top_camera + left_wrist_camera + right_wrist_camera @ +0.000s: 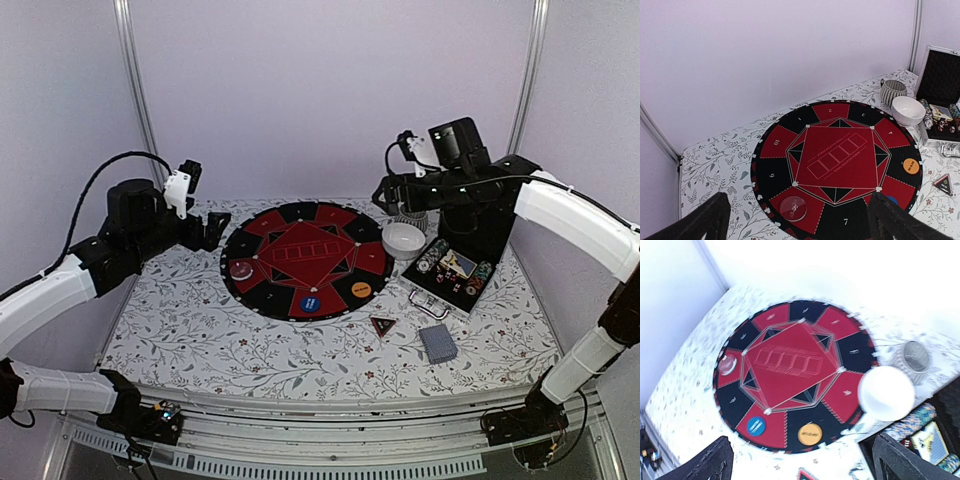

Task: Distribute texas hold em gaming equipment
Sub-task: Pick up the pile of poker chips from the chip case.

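The surface [200, 335] wears a flower cloth. The round mat [305, 260] lies between the two arms. The left jaws are spread wide and grip nothing, low by the mat's left edge. The right jaws are spread wide too, gripping nothing, high up by the mat's far right. Their picture is blurry and washed out.

The case [942, 75] lies open under the right arm, which hides its lid from above. The bowl [403, 245] sits just below the right jaws. The cup [892, 91] is half hidden behind them.

The cards [438, 344] lie well away from both jaws. The triangle [383, 324] lies near the cards.

On the mat, the red disc [793, 208] lies just ahead of the left jaws. A left finger [890, 220] hides most of the blue disc [310, 301]. The orange disc [361, 290] sits near the blue one.

The chips [432, 258] lie in rows in the case, too small to count.
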You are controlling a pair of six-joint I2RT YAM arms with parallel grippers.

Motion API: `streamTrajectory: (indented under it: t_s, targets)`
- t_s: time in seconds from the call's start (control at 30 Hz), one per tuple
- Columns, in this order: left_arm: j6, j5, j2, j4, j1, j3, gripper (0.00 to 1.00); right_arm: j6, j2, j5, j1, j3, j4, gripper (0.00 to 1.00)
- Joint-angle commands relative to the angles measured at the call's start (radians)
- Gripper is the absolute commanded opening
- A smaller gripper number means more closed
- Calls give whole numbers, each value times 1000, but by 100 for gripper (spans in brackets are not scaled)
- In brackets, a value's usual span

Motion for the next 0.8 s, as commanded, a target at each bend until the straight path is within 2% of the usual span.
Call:
streamTrajectory:
  t_s: [0.0,0.17,0.33,0.53,0.77]
  targets:
    - [10,-11,-6,27,9,-13,98,82,-76,-11,-140,-142,62,99]
    - [-2,15,3,27,9,-12,98,172,-184,52,-264,-310,8,100]
    - [2,14,7,21,9,-10,98,190,-194,58,-378,-428,-20,87]
    - [21,-27,-5,31,9,-22,98,142,-39,89,-404,-358,-36,66]
    - [24,-17,3,28,10,-19,98,105,28,107,-404,-318,-87,63]
